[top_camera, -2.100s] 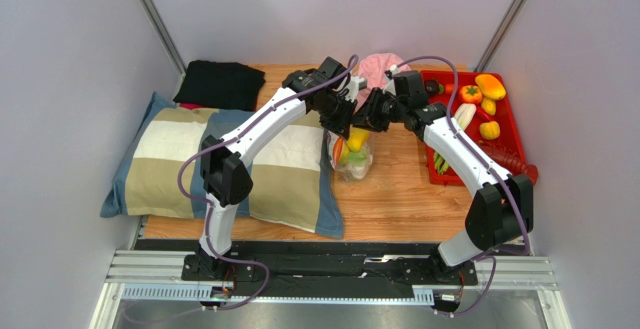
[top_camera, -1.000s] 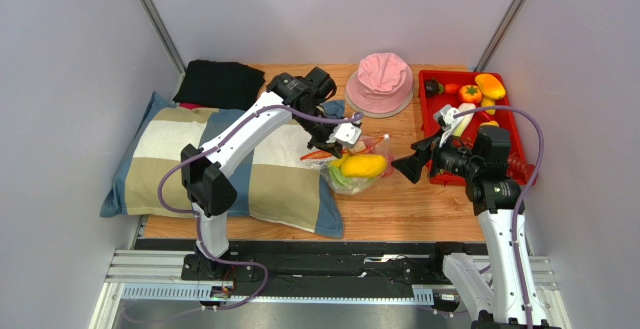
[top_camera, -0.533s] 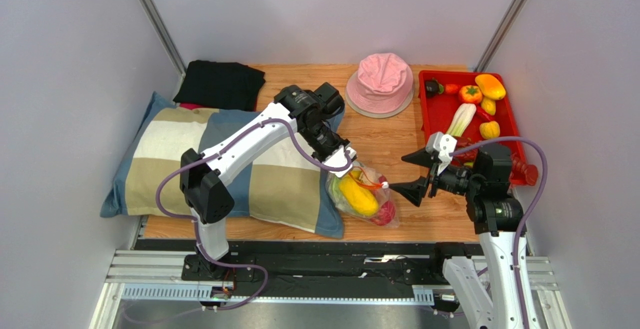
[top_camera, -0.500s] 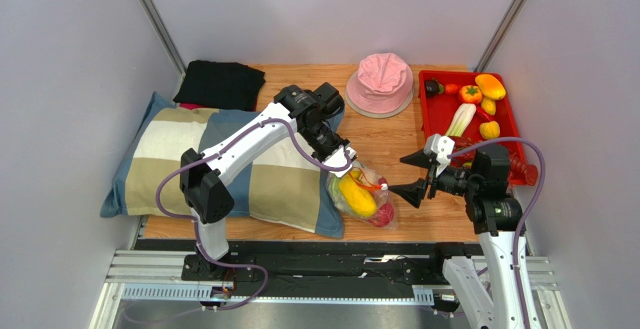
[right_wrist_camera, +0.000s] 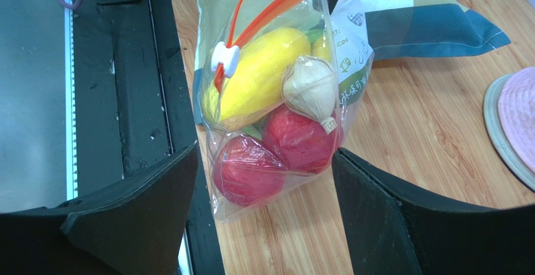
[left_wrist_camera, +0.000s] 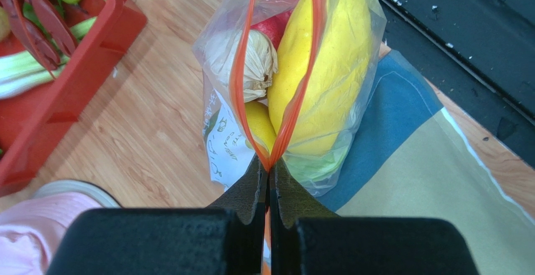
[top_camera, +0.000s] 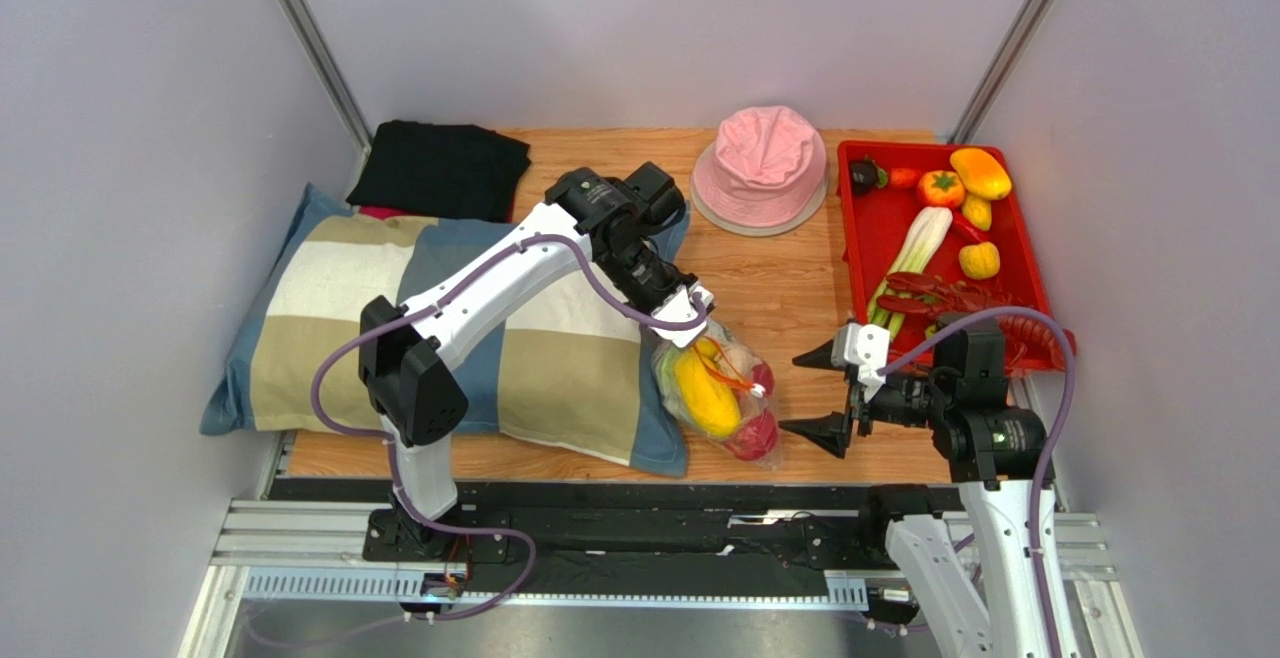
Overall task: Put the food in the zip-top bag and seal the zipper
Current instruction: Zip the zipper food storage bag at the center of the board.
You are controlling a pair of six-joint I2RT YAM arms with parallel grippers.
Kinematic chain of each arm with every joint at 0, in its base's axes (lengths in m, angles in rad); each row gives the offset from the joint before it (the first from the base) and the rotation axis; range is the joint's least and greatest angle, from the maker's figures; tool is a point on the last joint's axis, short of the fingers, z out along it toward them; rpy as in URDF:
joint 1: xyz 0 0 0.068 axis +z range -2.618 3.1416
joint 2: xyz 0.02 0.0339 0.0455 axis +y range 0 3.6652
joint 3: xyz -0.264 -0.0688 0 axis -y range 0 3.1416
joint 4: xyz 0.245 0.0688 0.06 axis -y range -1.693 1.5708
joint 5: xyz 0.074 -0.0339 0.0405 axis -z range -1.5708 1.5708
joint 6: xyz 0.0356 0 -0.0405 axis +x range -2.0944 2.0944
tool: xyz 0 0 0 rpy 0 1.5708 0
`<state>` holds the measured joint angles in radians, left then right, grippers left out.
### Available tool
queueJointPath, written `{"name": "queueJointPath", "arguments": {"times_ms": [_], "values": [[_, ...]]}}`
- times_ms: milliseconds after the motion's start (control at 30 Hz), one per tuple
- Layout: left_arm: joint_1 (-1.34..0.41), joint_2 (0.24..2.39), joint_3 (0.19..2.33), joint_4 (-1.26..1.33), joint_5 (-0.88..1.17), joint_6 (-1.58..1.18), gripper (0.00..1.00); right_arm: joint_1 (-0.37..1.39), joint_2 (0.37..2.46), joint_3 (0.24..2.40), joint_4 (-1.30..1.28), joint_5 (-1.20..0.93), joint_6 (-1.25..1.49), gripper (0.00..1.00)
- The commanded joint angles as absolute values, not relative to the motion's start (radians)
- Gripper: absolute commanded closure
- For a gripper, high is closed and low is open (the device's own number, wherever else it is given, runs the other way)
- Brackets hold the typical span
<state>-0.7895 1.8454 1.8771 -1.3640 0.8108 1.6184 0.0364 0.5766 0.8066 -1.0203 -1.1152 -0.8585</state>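
The clear zip-top bag (top_camera: 721,396) hangs from my left gripper (top_camera: 694,316) by the pillow's near right corner. In the left wrist view my left gripper (left_wrist_camera: 270,165) is shut on one end of the orange zipper (left_wrist_camera: 238,68), whose two strips spread apart over the food. The bag (right_wrist_camera: 276,99) holds a yellow fruit (right_wrist_camera: 257,77), a white garlic (right_wrist_camera: 311,87) and two red fruits (right_wrist_camera: 295,140). A white slider (right_wrist_camera: 225,59) sits on the zipper. My right gripper (top_camera: 796,393) is open and empty, its fingers (right_wrist_camera: 157,200) pointing at the bag from the right without touching it.
A red tray (top_camera: 1037,261) at the right holds several more toy fruits and vegetables. A pink hat (top_camera: 762,163) lies at the back. A striped pillow (top_camera: 451,328) fills the left, a black cloth (top_camera: 440,166) behind it. The black rail (right_wrist_camera: 144,99) runs just past the table's near edge.
My left gripper has carried the bag slightly toward the near edge. My right arm has drawn back toward the near edge, still open, facing the bag.
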Motion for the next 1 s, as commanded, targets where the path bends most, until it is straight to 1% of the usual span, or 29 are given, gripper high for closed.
{"name": "queueJointPath", "arguments": {"times_ms": [0,100,167,333,433,500,600,700,733,800,833,900,933,967], "values": [[-0.782,1.838,1.905,-1.387,0.893,1.525,1.00,0.046,0.574,0.782,-0.867,-1.164,-0.754,0.18],[-0.778,1.853,1.920,-1.364,0.907,1.470,1.00,0.067,0.587,0.759,-0.738,-1.158,-0.625,0.21],[-0.776,1.867,1.937,-1.359,0.913,1.454,1.00,0.086,0.603,0.752,-0.719,-1.175,-0.601,0.23],[-0.764,1.893,1.962,-1.322,0.922,1.364,1.00,0.129,0.600,0.732,-0.725,-1.157,-0.617,0.24],[-0.756,1.916,1.996,-1.319,0.927,1.319,1.00,0.144,0.598,0.719,-0.738,-1.144,-0.630,0.20],[-0.753,1.924,2.009,-1.316,0.930,1.309,1.00,0.146,0.600,0.709,-0.738,-1.131,-0.647,0.20],[-0.752,1.925,2.013,-1.315,0.936,1.302,1.00,0.147,0.604,0.678,-0.635,-1.091,-0.585,0.23],[-0.752,1.927,2.014,-1.308,0.936,1.289,1.00,0.147,0.629,0.664,-0.528,-1.060,-0.525,0.29],[-0.752,1.927,2.013,-1.307,0.934,1.287,1.00,0.147,0.638,0.663,-0.490,-1.051,-0.509,0.34],[-0.752,1.927,2.011,-1.305,0.933,1.282,1.00,0.146,0.658,0.664,-0.460,-1.037,-0.477,0.40],[-0.752,1.927,2.011,-1.302,0.933,1.279,1.00,0.146,0.663,0.666,-0.439,-1.032,-0.468,0.47],[-0.752,1.925,2.008,-1.301,0.930,1.273,1.00,0.146,0.669,0.669,-0.430,-1.031,-0.459,0.55],[-0.753,1.925,2.008,-1.298,0.928,1.272,1.00,0.146,0.672,0.670,-0.428,-1.032,-0.460,0.63],[-0.752,1.925,2.003,-1.293,0.928,1.269,1.00,0.146,0.670,0.670,-0.431,-1.029,-0.463,0.68]]}}
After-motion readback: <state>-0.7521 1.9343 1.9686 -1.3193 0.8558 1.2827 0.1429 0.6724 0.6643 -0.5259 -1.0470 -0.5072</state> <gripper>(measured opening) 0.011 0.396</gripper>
